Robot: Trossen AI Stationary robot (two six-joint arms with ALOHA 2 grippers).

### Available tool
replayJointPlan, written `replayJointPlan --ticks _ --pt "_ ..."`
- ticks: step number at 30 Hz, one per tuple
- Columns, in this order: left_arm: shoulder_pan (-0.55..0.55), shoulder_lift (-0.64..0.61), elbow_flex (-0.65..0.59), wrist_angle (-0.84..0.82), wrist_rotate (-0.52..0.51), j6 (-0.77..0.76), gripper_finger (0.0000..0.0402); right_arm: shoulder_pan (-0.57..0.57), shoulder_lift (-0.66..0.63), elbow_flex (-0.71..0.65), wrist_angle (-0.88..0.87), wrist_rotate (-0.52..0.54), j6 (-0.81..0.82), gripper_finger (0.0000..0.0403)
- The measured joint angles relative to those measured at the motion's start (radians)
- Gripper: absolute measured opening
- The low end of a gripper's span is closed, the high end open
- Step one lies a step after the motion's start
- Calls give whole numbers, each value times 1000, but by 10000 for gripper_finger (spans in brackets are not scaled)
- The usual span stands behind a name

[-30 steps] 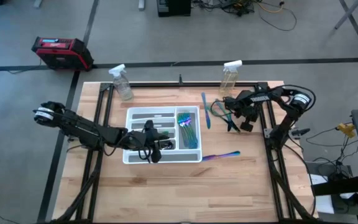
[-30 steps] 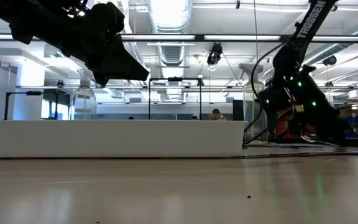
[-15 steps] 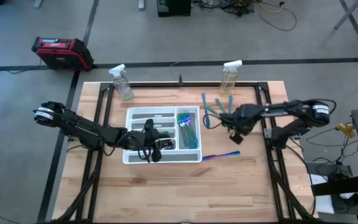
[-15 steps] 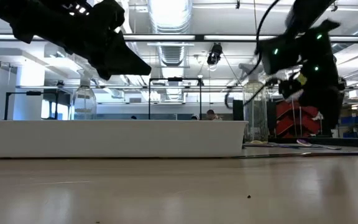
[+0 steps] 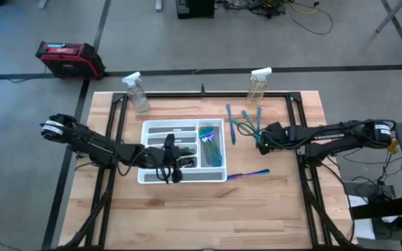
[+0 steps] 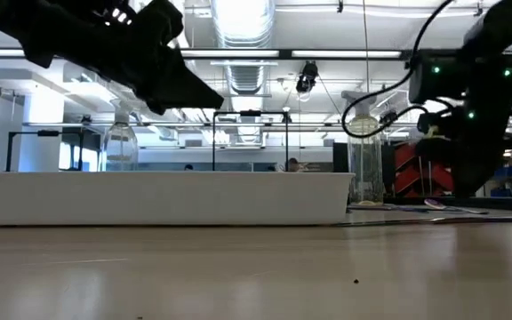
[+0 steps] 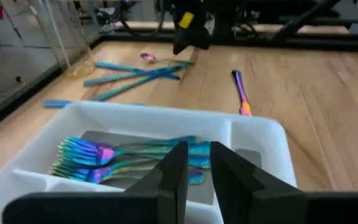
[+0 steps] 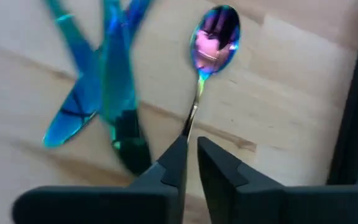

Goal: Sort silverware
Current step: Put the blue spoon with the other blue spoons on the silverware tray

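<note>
A spoon [image 8: 213, 34] lies on the tabletop [image 5: 285, 202] beside teal knives [image 8: 98, 87], its handle between the right gripper's [image 8: 190, 155] slightly parted fingers. The left gripper [image 7: 194, 168], narrowly open and empty, hovers over the tray [image 7: 260, 140] of forks [image 7: 98, 158].

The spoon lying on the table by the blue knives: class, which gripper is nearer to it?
Right. The right gripper is at the spoon, fingers astride its handle; the left gripper hangs over the white tray.
</note>
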Motion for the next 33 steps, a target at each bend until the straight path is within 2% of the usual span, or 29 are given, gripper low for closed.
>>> replayJointPlan --ticks 7,12,16,19,21,23,25,29,33 --pt "0 98 0 124 3 0 52 -63 34 -73 191 23 -6 114" --pt "0 158 0 183 22 0 52 -75 59 -96 205 82 9 138" --pt "0 196 6 233 23 6 52 -68 66 -123 254 105 3 107" --pt "0 232 11 291 23 27 52 -50 72 -128 280 111 -38 49" --pt "2 272 15 390 23 25 52 -38 72 -128 282 116 -63 14" --pt "4 308 16 470 39 23 52 -26 73 -122 282 115 -87 10" --pt "18 332 29 483 82 32 52 -16 67 -111 278 105 -113 8" --pt "53 349 83 373 118 54 52 19 44 -69 276 50 -184 3" --pt "71 355 153 262 119 183 52 53 19 -6 278 38 -276 1"
